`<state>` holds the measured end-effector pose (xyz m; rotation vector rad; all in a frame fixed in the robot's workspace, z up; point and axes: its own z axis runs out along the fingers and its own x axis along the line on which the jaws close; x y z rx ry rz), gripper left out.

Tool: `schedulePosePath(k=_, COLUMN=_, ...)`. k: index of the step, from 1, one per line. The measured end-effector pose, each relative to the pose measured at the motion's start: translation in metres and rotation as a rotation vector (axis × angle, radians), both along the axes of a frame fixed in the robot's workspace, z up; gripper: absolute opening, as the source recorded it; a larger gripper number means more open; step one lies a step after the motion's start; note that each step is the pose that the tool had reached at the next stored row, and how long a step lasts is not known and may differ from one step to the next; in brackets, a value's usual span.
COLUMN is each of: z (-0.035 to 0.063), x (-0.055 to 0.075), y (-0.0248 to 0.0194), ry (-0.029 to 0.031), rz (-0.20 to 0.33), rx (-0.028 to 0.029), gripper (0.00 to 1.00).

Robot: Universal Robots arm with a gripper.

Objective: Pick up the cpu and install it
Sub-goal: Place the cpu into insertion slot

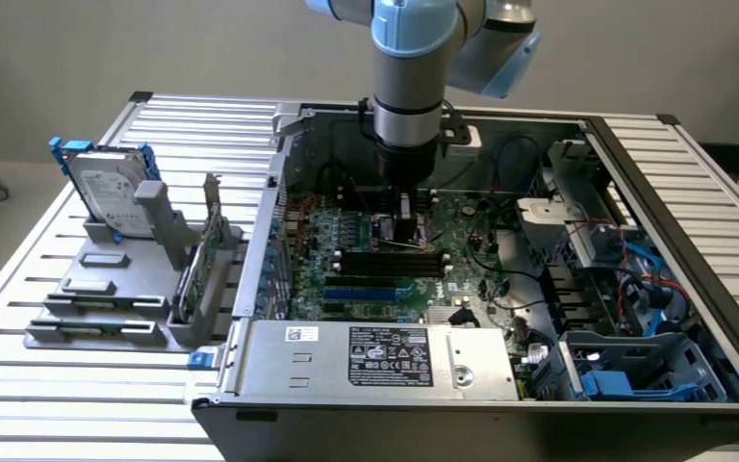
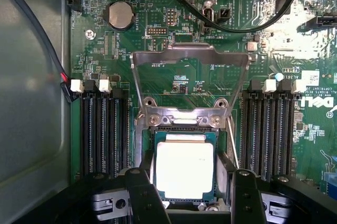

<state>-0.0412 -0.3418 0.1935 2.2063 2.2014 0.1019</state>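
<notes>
1. The claw [image 2: 192, 175] is spread, with one finger on either side of the cpu [image 2: 185, 169]. The chip lies flat right between them, over the socket frame [image 2: 184, 118]. There's a dark gap on one side, but I'd say it's pinched. I can't tell if it's fully seated.
2. My main worry is that the cpu looks a touch skewed between the fingers. If it's crooked and gets any push, that could mean bent pins or a chip that won't drop in.
3. The load plate [image 2: 189, 56] stands swung open just past the claw's tips, and the memory slots [image 2: 102, 134] sit close on both sides. A small drift could clip either.
4. The wrist view gives you the chip, the gap and the plate. The exterior view adds the arm [image 1: 411, 77] coming straight down into the open case [image 1: 626, 144]. It also shows the claw [image 1: 404, 217] low over the board, and a hard drive [image 1: 103, 183] well apart from it on the surface [image 1: 74, 395].
</notes>
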Motion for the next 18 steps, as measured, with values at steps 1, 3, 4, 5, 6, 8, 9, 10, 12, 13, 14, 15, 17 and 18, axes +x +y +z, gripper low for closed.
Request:
schedulePosePath(k=1, z=0.0000, x=-0.0001, y=0.0000, ry=0.0000, rz=-0.001, rx=0.0001, gripper=0.55)
schedulePosePath(k=3, z=0.0000, x=-0.0003, y=0.0000, ry=0.0001, rz=-0.004, rx=0.0001, gripper=0.55)
schedulePosePath(k=4, z=-0.0001, x=-0.0004, y=0.0000, ry=0.0000, rz=-0.005, rx=0.0001, gripper=0.55)
schedulePosePath(k=5, z=-0.0001, x=-0.0005, y=0.0000, ry=0.0001, rz=-0.006, rx=0.0001, gripper=0.55)
schedulePosePath(k=6, z=-0.0002, x=-0.0006, y=0.0001, ry=0.0002, rz=-0.007, rx=0.0008, gripper=0.56)
schedulePosePath(k=8, z=-0.0002, x=-0.0006, y=0.0000, ry=0.0000, rz=-0.009, rx=0.0003, gripper=0.56)
schedulePosePath(k=9, z=-0.0001, x=-0.0006, y=0.0000, ry=0.0000, rz=-0.010, rx=0.0002, gripper=0.63)
schedulePosePath(k=10, z=-0.0001, x=-0.0006, y=0.0000, ry=0.0001, rz=-0.011, rx=0.0001, gripper=0.63)
schedulePosePath(k=12, z=-0.0001, x=-0.0006, y=0.0000, ry=0.0001, rz=-0.012, rx=0.0001, gripper=0.63)
schedulePosePath(k=13, z=0.0001, x=-0.0006, y=0.0000, ry=0.0001, rz=-0.012, rx=0.0000, gripper=0.63)
schedulePosePath(k=14, z=0.0005, x=-0.0006, y=0.0000, ry=0.0003, rz=-0.012, rx=-0.0002, gripper=0.63)
schedulePosePath(k=15, z=0.0011, x=-0.0006, y=0.0000, ry=0.0002, rz=-0.012, rx=-0.0001, gripper=0.63)
schedulePosePath(k=17, z=0.0028, x=-0.0006, y=0.0000, ry=0.0002, rz=-0.013, rx=0.0000, gripper=0.63)
schedulePosePath(k=18, z=0.0040, x=-0.0006, y=0.0000, ry=0.0002, rz=-0.013, rx=0.0000, gripper=0.63)
